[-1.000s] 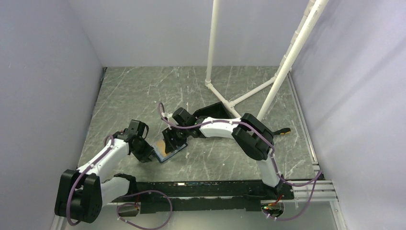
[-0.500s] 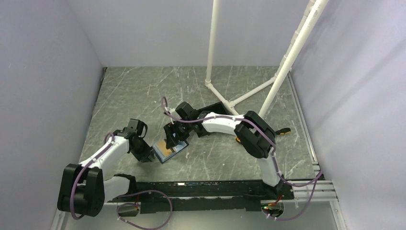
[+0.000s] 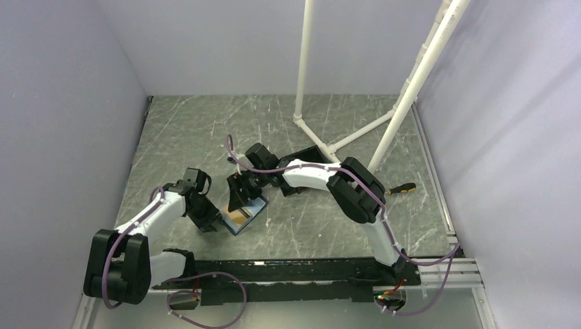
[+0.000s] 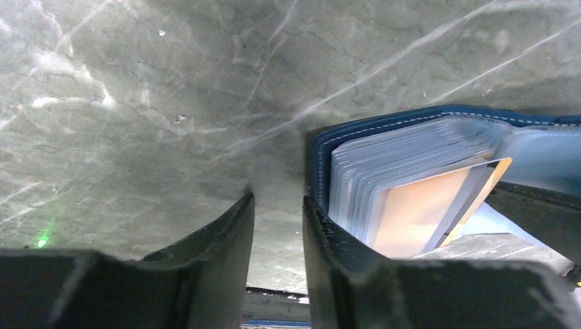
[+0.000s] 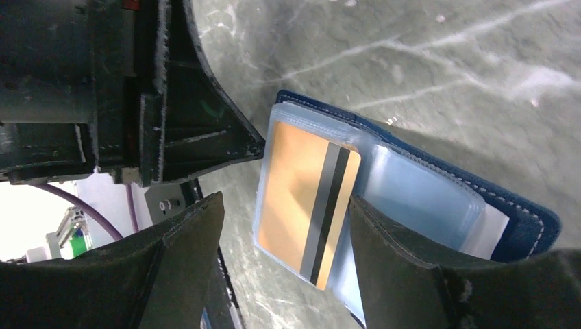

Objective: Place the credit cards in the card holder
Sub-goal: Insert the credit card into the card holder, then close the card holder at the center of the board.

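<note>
The orange-gold card [image 5: 301,185] lay at centre frame in the right wrist view, skewed against a clear sleeve [image 5: 411,185] of the open dark-blue card holder [image 5: 531,229]. How deep it sat could not be told. The right gripper [image 5: 286,202] was wide open. Its fingers rose from the bottom of the frame on either side of the card and clamped nothing. Whether the lower-right finger touched the card's edge was unclear.

The left gripper [image 4: 277,205] was parted only a little, with bare table [image 4: 137,103] showing in the gap. Its finger [image 4: 329,247] at lower centre lay against the holder's stitched edge, seemingly as a stop.

The main risk appeared to be the skew: a push on the card could wedge a corner in the sleeve mouth and buckle the thin plastic instead of seating the card. With only one finger bracing it, the holder could also slide or pivot on the smooth table. A right finger might also snag the fanned sleeves and drag the card out.
</note>
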### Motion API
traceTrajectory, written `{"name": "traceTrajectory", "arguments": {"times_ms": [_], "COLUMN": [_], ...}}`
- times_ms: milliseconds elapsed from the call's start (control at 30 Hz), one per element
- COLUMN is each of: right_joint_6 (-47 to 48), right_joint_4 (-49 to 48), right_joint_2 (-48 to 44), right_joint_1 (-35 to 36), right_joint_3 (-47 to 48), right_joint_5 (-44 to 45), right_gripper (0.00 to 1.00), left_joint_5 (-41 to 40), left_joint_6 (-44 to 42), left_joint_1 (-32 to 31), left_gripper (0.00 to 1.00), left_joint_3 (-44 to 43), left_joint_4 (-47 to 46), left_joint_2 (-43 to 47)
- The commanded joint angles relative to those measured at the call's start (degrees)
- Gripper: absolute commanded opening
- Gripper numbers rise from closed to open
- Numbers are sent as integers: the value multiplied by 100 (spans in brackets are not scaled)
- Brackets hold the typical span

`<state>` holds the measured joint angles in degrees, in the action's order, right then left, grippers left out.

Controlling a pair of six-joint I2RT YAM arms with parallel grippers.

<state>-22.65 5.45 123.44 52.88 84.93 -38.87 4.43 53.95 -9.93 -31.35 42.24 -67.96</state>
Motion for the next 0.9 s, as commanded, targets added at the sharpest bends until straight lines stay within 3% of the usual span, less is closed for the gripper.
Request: {"name": "traceTrajectory", "arguments": {"times_ms": [0,167,500,600,767,867], "right_joint_6": [166,448,235,211,164,120], "right_joint_4": [331,652,456,373,276,281], "right_joint_2": [-603,-663,-410,-404,-365,-271], "right_joint_1": [-121,-273,-305,-305,-305,-305], "right_joint_3": [-123,-402,-746,-820,-820,-760], "right_joint_5": [479,1001,1620,1600,1522,1441], "right_gripper": [69,66,32,31,30,29], "left_joint_5": [96,631,246,151,-182,72], "left_joint_6": [389,972,1216,1041,563,381], "left_joint_1": [37,153,174,176,176,176], "left_gripper": [43,45,35,23,20,19], "left_joint_3": [85,395,423,497,328,345], "left_joint_4": [-94,-80,210,-75,-491,-1006], "left_joint_2": [276,706,1098,907,94,-424]}}
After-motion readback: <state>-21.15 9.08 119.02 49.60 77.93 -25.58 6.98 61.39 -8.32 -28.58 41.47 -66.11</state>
